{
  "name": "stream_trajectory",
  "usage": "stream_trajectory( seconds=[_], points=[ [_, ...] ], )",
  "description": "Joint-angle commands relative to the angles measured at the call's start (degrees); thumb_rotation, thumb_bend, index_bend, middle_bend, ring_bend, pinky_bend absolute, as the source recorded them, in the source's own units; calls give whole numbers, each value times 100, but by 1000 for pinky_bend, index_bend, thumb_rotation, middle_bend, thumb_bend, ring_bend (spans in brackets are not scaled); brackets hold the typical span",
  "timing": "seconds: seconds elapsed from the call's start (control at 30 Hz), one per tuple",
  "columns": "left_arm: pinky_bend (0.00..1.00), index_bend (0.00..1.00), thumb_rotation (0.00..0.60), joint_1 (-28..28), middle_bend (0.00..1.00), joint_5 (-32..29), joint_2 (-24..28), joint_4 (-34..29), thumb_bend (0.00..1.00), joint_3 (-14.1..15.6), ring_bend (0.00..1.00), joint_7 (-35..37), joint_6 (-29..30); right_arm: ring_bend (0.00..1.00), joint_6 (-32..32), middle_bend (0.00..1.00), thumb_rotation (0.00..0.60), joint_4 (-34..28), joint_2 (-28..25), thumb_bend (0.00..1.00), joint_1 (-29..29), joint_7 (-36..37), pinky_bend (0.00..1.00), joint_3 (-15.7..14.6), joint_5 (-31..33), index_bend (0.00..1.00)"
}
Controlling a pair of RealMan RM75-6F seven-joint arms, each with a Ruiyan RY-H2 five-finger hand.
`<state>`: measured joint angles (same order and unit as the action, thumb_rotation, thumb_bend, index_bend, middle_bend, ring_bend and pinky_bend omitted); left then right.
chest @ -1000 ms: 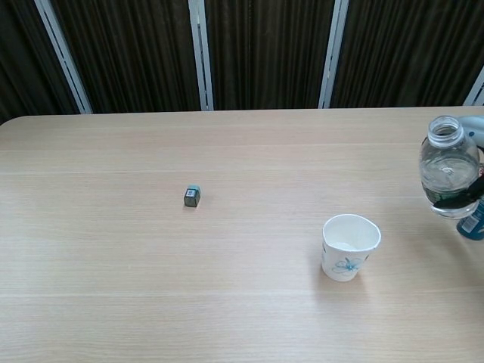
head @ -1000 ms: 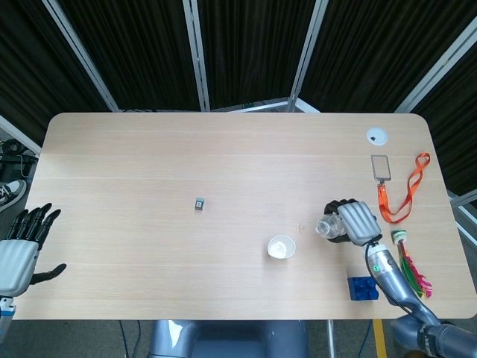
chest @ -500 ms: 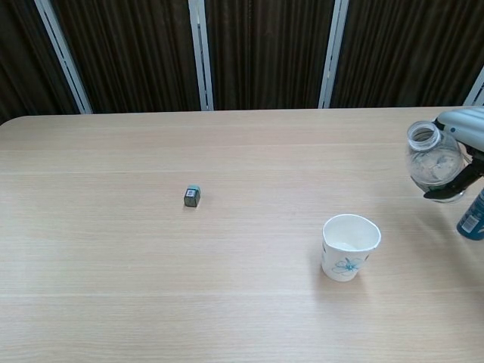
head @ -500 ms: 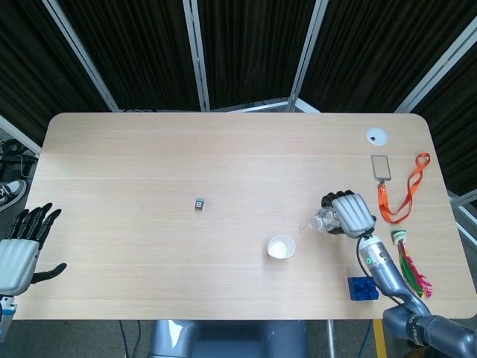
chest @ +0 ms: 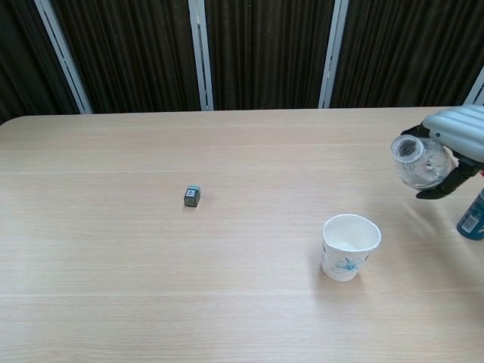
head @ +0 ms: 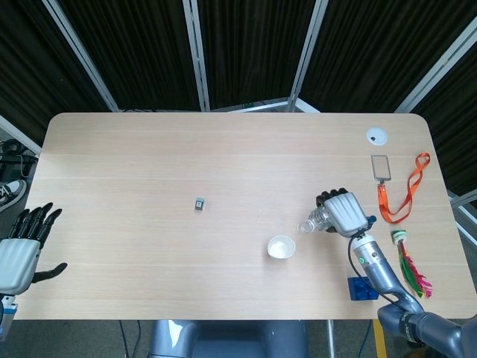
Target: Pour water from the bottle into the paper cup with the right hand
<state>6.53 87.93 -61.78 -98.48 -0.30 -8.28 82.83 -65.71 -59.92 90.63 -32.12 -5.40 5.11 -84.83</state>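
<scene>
The right hand [head: 341, 212] grips a clear plastic bottle [head: 314, 221], fingers wrapped around its body, holding it in the air above the wooden table [head: 149, 246]. The bottle is tipped well over, its long axis slanting up toward the mouth, running left to right in the scene. Its uncapped mouth points left and slightly toward the near edge; in the chest view the round opening [chest: 411, 148] faces the camera.

The white paper cup [chest: 349, 246] stands upright on the table, printed with a blue flower, to the left of and nearer than the bottle mouth. The two are apart, and bare tabletop surrounds the cup on all sides.

A small dark block [head: 199, 203] sits well to the left of the cup, with wide open tabletop between them. Along the right edge lie a blue toy brick [head: 361, 288], an orange lanyard [head: 406, 195] and a white round disc [head: 376, 136].

The left hand [head: 19, 246] hangs off the near left corner, fingers spread, holding nothing.
</scene>
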Motion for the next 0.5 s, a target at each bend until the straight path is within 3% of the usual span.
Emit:
stream_trajectory(
  seconds=[0.03,0.5],
  points=[
    [0,62,600,5,0,-14,-5,0,0,-7,0,-12,-8,509,-117,563,600,134,75,432,-23,-369,438,-75,-155,538],
    [0,63,600,14,0,-53,-10,-1,0,-14,0,-18,-34,509,-210,563,600,216,284,440,-40,-1306,440,-117,-245,538]
  ],
)
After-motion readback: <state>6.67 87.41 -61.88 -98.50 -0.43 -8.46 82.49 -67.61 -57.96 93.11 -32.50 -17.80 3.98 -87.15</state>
